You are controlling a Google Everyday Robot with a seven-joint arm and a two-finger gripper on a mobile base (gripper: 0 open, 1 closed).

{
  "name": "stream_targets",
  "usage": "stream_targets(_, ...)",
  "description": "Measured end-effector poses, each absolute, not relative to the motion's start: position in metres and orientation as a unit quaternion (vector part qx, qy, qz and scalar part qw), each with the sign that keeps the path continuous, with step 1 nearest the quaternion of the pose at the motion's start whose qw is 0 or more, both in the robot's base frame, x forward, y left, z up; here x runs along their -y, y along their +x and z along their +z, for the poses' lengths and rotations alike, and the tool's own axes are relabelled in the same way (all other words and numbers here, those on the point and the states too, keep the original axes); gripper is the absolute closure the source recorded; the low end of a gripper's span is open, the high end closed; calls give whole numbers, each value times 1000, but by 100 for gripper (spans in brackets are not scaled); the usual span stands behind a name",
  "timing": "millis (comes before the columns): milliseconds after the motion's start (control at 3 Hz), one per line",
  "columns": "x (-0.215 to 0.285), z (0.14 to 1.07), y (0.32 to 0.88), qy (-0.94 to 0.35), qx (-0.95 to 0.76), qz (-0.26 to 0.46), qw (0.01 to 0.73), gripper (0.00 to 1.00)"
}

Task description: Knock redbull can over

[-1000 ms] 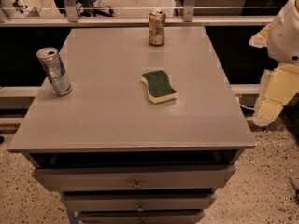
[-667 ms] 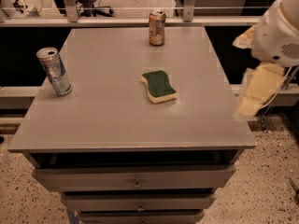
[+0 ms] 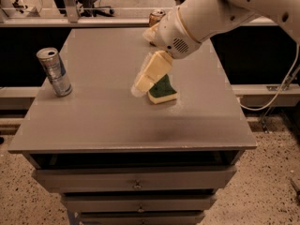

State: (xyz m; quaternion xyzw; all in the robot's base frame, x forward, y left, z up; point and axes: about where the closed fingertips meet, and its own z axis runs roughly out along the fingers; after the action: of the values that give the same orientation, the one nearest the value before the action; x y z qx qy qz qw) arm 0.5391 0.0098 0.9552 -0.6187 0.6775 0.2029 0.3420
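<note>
Silver-and-blue redbull can (image 3: 55, 72) stands upright, well left of the end effector (image 3: 141, 83). The end effector is open and empty; it hovers by the sponge (image 3: 165, 89) mid-counter (image 3: 108, 123). Approach step, leftward sweep needed next.

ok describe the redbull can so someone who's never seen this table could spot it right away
Start at the grey table, then go to its left edge: the redbull can stands there upright. It is the slim, tall silver-and-blue one, unlike the shorter orange-brown can at the far edge, and well left of the gripper by the green sponge.
</note>
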Motion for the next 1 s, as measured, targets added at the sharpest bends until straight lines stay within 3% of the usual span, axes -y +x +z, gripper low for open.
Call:
stream_targets(667, -14, 959, 542, -618, -672, 208, 352, 0)
stream_targets(1000, -57, 950, 556, -618, -643, 245, 379, 0)
